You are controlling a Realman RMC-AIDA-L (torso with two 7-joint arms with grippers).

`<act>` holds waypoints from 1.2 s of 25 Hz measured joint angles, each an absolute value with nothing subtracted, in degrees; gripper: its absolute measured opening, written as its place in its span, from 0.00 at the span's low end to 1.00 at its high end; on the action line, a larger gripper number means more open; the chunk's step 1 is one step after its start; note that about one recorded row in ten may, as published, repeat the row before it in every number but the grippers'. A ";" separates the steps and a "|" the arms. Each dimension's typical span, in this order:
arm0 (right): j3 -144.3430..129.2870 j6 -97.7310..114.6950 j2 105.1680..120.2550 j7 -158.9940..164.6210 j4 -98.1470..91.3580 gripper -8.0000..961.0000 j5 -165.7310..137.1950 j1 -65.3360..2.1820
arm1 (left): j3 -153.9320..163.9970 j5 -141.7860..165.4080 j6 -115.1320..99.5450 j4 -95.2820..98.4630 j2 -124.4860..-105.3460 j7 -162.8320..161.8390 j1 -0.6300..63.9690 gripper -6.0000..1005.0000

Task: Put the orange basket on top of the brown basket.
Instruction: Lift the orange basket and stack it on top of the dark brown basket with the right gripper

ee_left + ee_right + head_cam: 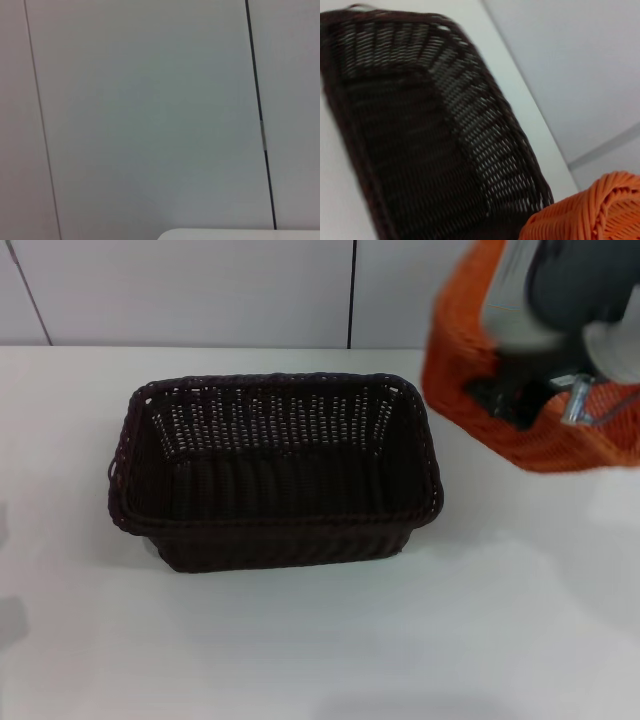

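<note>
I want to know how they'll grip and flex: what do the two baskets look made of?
The brown basket looks like woven wicker-style strands, possibly plastic rattan: braided rim, open-weave sloping sides, slight sheen. The orange basket, held up at the right gripper, shows the same woven ribbing in bright, uniform orange, suggesting synthetic material.

The right tool [525, 400] hides part of the orange basket [470, 350], which the picture's edge cuts off beside the brown basket [275, 470].
</note>
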State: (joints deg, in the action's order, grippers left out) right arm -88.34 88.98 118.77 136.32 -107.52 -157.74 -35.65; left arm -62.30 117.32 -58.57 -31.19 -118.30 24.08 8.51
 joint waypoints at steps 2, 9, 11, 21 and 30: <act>-92.09 88.28 118.83 126.99 -109.20 0.15 -157.79 -35.20 | -62.42 117.29 -58.49 -31.19 -118.30 24.08 8.43 0.71; -98.88 84.16 118.87 107.74 -111.97 0.15 -160.39 -34.73 | -62.24 117.26 -58.67 -31.14 -118.47 20.98 8.24 0.71; -99.60 82.14 118.95 101.46 -111.37 0.15 -160.31 -33.78 | -62.23 117.26 -58.69 -30.79 -118.48 19.15 8.35 0.71; -106.29 77.58 119.00 79.59 -108.72 0.15 -160.18 -28.89 | -62.45 117.21 -58.72 -30.40 -118.54 14.90 8.04 0.71; -109.44 69.34 118.79 72.69 -105.35 0.15 -160.68 -24.99 | -62.46 117.15 -58.71 -28.94 -118.61 11.42 7.91 0.71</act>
State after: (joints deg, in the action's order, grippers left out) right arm -109.44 69.34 118.79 72.70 -105.35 -160.68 -24.99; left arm -62.46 117.15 -58.71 -28.94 -118.61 11.42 7.91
